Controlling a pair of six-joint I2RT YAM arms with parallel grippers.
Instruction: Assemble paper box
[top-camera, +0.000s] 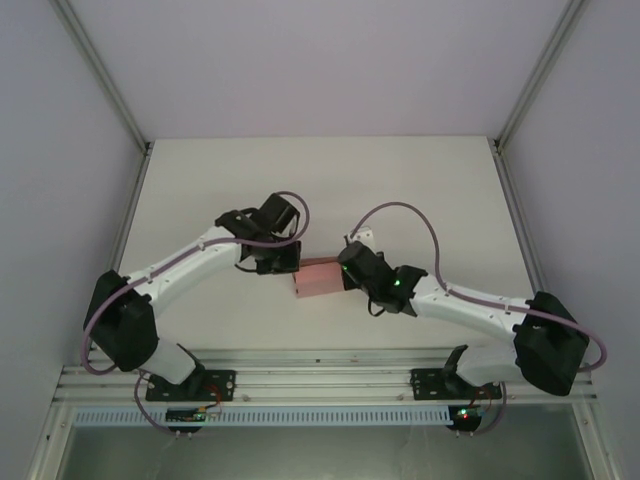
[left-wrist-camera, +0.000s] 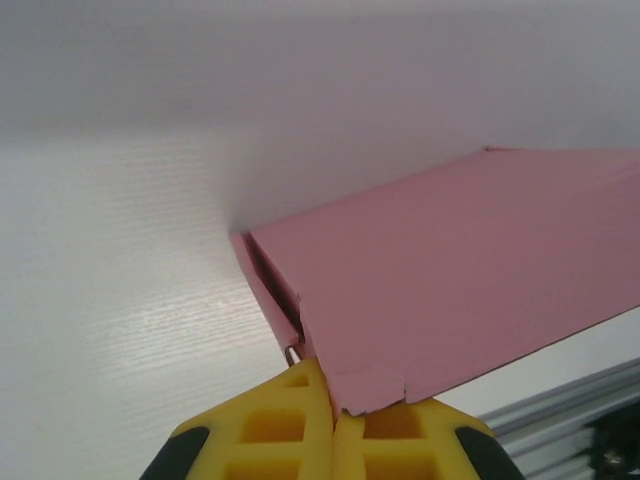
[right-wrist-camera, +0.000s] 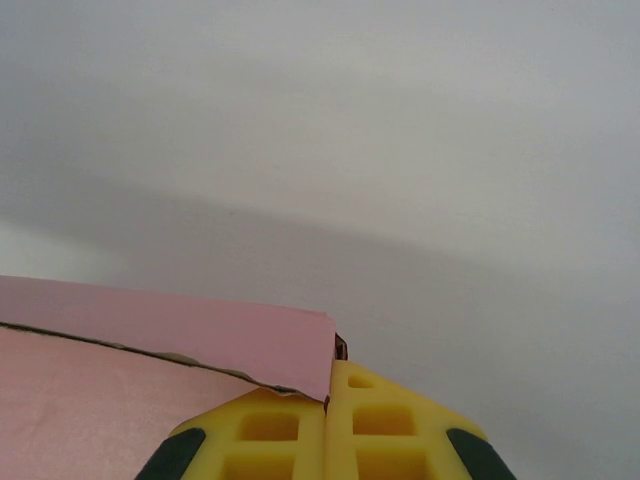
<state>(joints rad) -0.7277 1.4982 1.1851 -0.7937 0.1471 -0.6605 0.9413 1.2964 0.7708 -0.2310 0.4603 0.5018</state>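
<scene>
Pink card, folded partway. The paper box (top-camera: 318, 277) sits at ctr of the top view, just below the middle of the table (top-camera: 200, 190), btwn the two arms. Can't tell whether it rests on the surface or is lifted off it.

Left gripper (left-wrist-camera: 335, 405) is at bottom ctr of its wrist view, yellow fingers (left-wrist-camera: 270, 435) pressed together w/ a notched corner of the card pinched btwn them, so it's clenched on the box. Right gripper (right-wrist-camera: 327, 400) is at bottom ctr of its own view, fingers likewise closed. A corner of the pink sheet runs into the seam, so I read it as gripping the opposite edge.

Progress, my read:
- Done: sheet is no longer flat. Left wrist view shows one broad panel slanting from ctr to the right edge, w/ a narrow side wall creased under it at ctr-left. Right wrist view shows two panels parted by a raw cut edge at lower left.
- Left: walls look loose and tabs at the pinched edge aren't tucked in. Closed rectangular shape not reached.
- Approx mid-task. Remaining folds and tab locking to come.
</scene>
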